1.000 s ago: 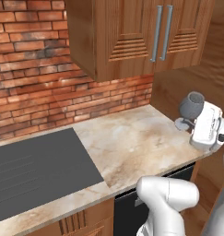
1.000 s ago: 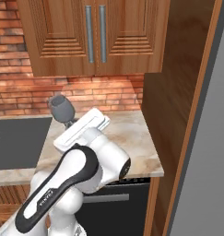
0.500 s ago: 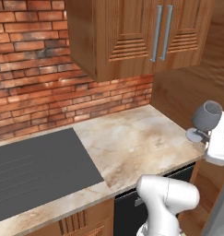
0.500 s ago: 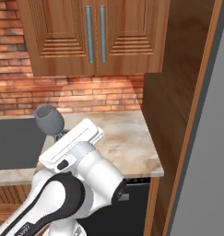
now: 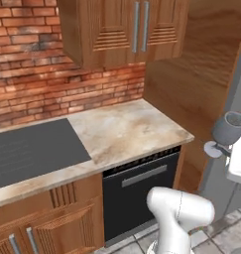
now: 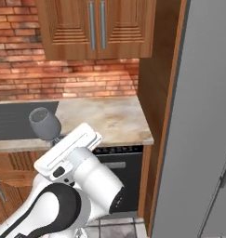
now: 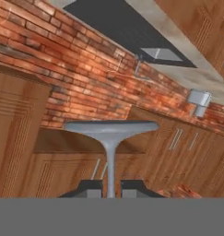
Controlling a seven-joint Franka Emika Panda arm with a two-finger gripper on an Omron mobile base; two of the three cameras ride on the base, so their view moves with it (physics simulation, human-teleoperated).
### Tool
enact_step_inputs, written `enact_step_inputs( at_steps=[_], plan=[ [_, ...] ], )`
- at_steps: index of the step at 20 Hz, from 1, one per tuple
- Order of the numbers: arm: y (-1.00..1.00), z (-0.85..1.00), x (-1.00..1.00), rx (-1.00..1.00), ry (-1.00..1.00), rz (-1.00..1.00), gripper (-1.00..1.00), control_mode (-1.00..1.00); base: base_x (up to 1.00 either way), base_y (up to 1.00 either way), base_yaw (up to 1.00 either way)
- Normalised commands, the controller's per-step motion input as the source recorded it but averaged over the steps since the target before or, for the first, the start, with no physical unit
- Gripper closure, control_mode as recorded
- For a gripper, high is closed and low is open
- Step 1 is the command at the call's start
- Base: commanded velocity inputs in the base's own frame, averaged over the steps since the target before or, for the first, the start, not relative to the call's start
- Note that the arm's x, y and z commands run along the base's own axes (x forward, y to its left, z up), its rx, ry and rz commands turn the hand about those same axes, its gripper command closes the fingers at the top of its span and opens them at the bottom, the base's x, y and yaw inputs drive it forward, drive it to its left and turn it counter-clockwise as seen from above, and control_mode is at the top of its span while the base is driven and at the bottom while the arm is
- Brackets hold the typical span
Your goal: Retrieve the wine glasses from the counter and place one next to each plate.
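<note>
- In the left base view the dark cooktop [image 5: 30, 151] lies at the left end of the bench [image 5: 127, 131], under the red brick backsplash [image 5: 57, 89].
- The marbled stone to the right of the cooktop is bare; a black oven front [image 5: 142, 191] sits below its edge.
- Wooden wall cabinets [image 5: 127, 27] hang above the bench.
- Further right, off the bench's end and in front of the tall wooden side panel [image 5: 201, 79], the wine glass [image 5: 228, 130] hangs in the air, bowl up and leaning slightly, its round foot turned to the left.
- The gripper [image 7: 110, 188] shows in the hand view with its jaws clamped on the glass's stem, the foot spread wide just above the two tips.
- The arm [image 6: 72, 186] rises from the base, the elbow bent, the white hand holding the glass from the side.
- In the right base view the glass stands left of the hand, before the bench's front edge.
</note>
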Motion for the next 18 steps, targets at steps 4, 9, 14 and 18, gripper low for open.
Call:
enact_step_inputs(
  at_steps=[4, 9, 14, 18],
  plan=[
    [0.00, 0.00, 0.00, 0.00, 0.00, 0.00, 1.00, 1.00, -0.95, 0.00, -0.03],
    [0.00, 0.00, 0.00, 0.00, 0.00, 0.00, 1.00, 1.00, -0.54, -0.26, -0.47],
    [0.00, 0.00, 0.00, 0.00, 0.00, 0.00, 1.00, 1.00, 0.00, 0.00, -1.00],
    [0.00, 0.00, 0.00, 0.00, 0.00, 0.00, 1.00, 1.00, 0.00, 0.00, -1.00]
  ],
)
